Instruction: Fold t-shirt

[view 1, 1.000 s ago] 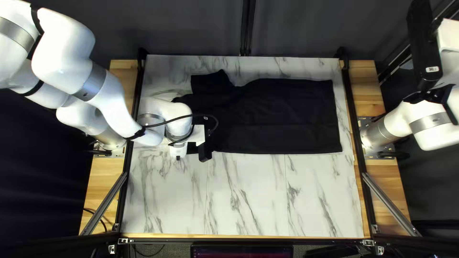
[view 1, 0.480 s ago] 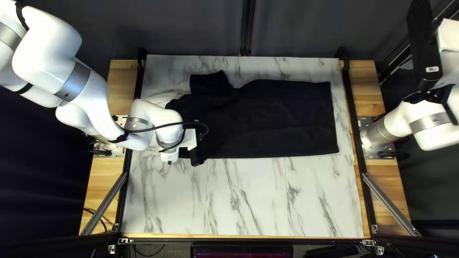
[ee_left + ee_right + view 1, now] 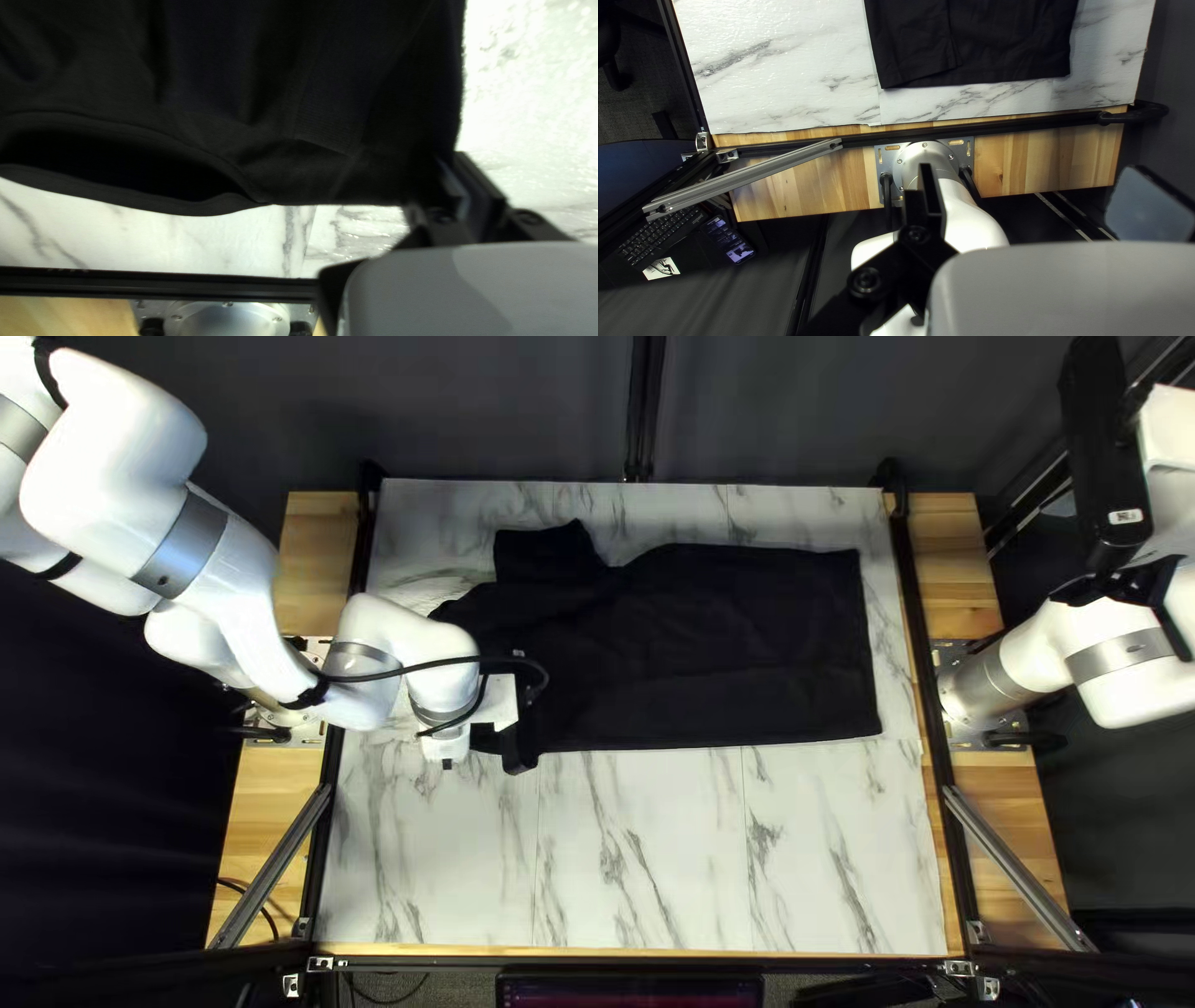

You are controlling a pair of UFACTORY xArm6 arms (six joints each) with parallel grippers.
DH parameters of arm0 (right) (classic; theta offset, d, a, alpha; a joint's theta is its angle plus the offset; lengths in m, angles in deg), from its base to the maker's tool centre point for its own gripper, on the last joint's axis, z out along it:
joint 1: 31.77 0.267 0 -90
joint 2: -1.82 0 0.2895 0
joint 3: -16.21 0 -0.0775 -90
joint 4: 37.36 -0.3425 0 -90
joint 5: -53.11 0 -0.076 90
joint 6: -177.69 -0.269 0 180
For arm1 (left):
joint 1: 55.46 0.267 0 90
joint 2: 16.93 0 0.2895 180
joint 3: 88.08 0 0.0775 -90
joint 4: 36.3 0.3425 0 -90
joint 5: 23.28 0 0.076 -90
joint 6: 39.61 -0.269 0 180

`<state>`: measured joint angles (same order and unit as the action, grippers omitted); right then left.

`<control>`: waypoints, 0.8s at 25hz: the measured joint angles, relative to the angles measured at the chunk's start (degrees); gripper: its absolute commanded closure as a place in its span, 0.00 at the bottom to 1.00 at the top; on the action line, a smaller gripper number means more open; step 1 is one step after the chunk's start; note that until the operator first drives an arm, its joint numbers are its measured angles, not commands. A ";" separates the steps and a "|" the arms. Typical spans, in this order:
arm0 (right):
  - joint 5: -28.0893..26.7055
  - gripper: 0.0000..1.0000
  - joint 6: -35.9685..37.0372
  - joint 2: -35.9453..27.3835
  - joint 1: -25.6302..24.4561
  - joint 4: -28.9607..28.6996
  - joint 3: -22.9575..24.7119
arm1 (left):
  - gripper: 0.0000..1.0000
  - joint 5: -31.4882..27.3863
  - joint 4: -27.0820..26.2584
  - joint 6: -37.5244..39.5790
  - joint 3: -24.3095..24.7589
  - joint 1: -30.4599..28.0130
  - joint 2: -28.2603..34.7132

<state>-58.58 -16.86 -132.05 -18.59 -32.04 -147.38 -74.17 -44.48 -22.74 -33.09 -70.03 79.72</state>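
Monitor: nearest item, off the near edge of the table, on the near side of the t-shirt.
Tabletop: white, marble-patterned, laid beneath the t-shirt and bare on its near side.
Left gripper: at the t-shirt's near corner on the left-arm side; fingers closed, a pinch of black cloth between them.
T-shirt: one, black, spread lengthwise across the table's farther half. Collar gaping toward the left arm's base, beside the pinched corner.
Right gripper: well apart from the t-shirt, beyond its right end; fingers spread, holding nothing.
Sleeve: jutting from the t-shirt's far side.
Curtain: dark, behind the t-shirt, farthest item.
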 measured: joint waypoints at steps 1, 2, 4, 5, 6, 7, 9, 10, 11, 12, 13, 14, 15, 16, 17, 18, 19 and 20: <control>0.00 0.00 0.00 0.00 0.00 0.00 0.00 | 0.00 -0.24 0.28 -0.19 -0.26 0.26 -0.12; 0.00 0.00 0.00 0.00 0.00 0.00 0.00 | 0.00 -0.35 0.43 -0.29 -0.33 0.40 -0.17; 0.00 0.00 0.00 0.00 0.00 0.00 0.00 | 0.00 -0.14 0.44 -0.23 0.30 0.29 -0.02; 0.00 0.00 0.00 0.00 0.00 0.00 0.00 | 0.00 0.16 0.30 -0.05 0.77 0.10 0.11; 0.00 0.00 0.00 0.00 0.00 0.00 0.00 | 0.00 0.45 0.16 0.16 1.11 -0.08 0.19; 0.00 0.00 0.00 0.00 0.00 0.00 0.00 | 0.00 0.64 0.11 0.31 1.21 -0.16 0.16; 0.00 0.00 0.00 0.00 0.00 0.00 0.00 | 0.00 0.76 0.42 0.43 0.38 0.02 -0.54; 0.00 0.00 0.00 0.00 0.00 0.00 0.00 | 0.00 0.78 0.71 0.43 -0.22 0.20 -1.05; 0.00 0.00 0.00 0.00 0.00 0.00 0.00 | 0.00 0.86 1.08 0.43 -0.97 0.41 -1.77; 0.00 0.00 0.00 0.00 0.00 0.00 0.00 | 0.00 0.99 1.56 0.46 -1.92 0.62 -2.74; 0.00 0.00 0.00 0.00 0.00 0.00 0.00 | 0.00 1.19 2.18 0.63 -3.09 0.80 -3.99; 0.00 0.00 0.00 0.00 0.00 0.00 0.00 | 0.00 1.49 2.95 0.95 -4.50 0.93 -5.48; 0.00 0.00 0.00 0.00 0.00 0.00 0.00 | 0.00 1.83 3.86 1.56 -6.07 0.98 -7.10; 0.00 0.00 0.00 0.00 0.00 0.00 0.00 | 0.00 2.17 4.93 2.49 -7.66 0.95 -8.72; 0.00 0.00 0.00 0.00 0.00 0.00 0.00 | 0.00 2.52 6.08 3.68 -9.19 0.81 -10.32; 0.00 0.00 0.00 0.00 0.00 0.00 0.00 | 0.00 2.84 7.25 5.07 -10.64 0.57 -11.93; 0.00 0.00 0.00 0.00 0.00 0.00 0.00 | 0.00 3.15 8.45 6.57 -11.93 0.27 -13.48; 0.00 0.00 0.00 0.00 0.00 0.00 0.00 | 0.00 3.45 9.54 8.07 -13.01 -0.10 -15.00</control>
<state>-58.58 -16.86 -132.05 -18.59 -32.04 -147.38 -70.71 -34.94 -14.67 -46.10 -70.13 64.73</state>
